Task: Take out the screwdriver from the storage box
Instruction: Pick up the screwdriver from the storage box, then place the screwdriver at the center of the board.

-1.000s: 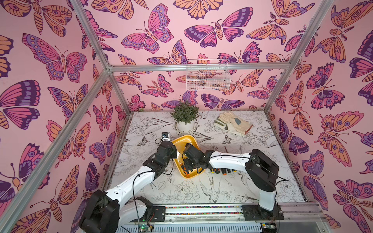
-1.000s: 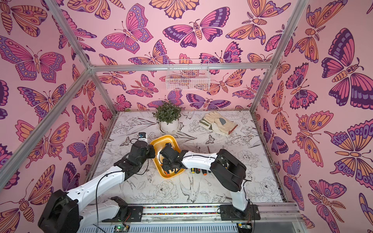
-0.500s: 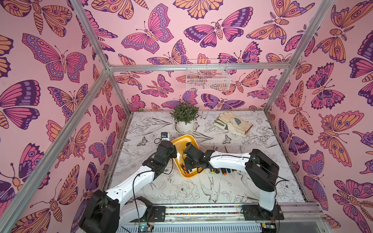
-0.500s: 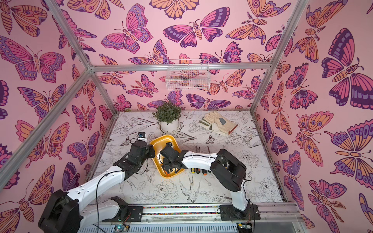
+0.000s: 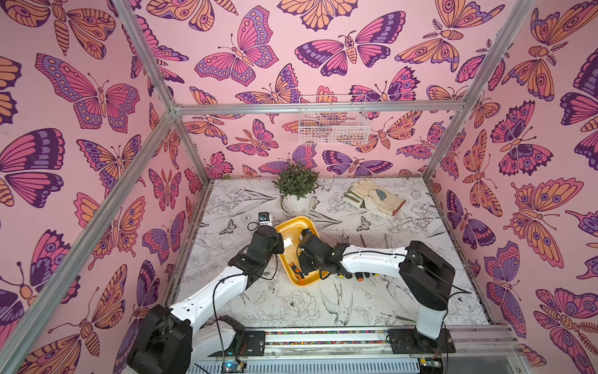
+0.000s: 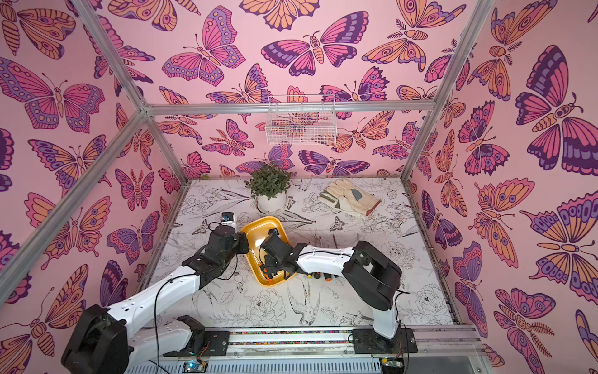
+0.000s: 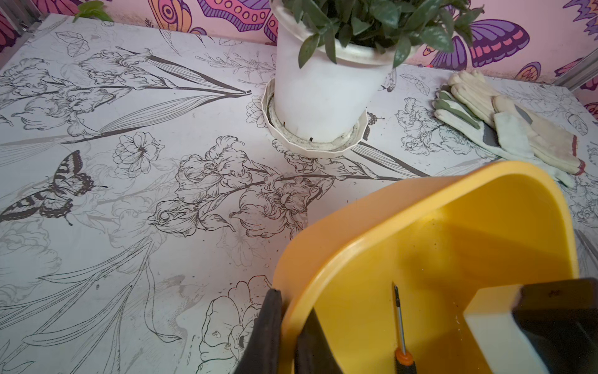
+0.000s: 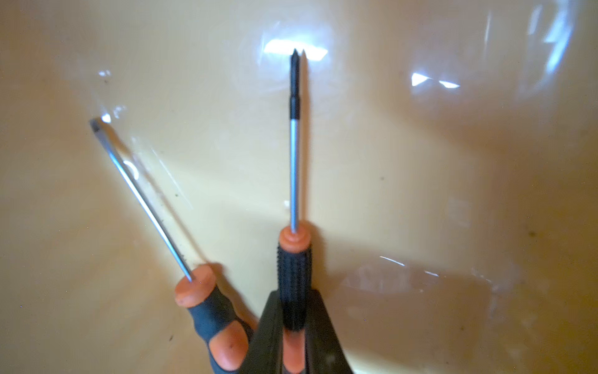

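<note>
In a top view the storage box (image 5: 293,223) is sitting mid-table, the left gripper (image 5: 280,246) at its left rim; in the left wrist view those jaws are clamping that rim; in the right wrist view the right gripper (image 8: 293,304) is clenching the Phillips screwdriver (image 8: 293,168) by its handle inside the box, beside a flat-blade screwdriver (image 8: 145,200).
</note>
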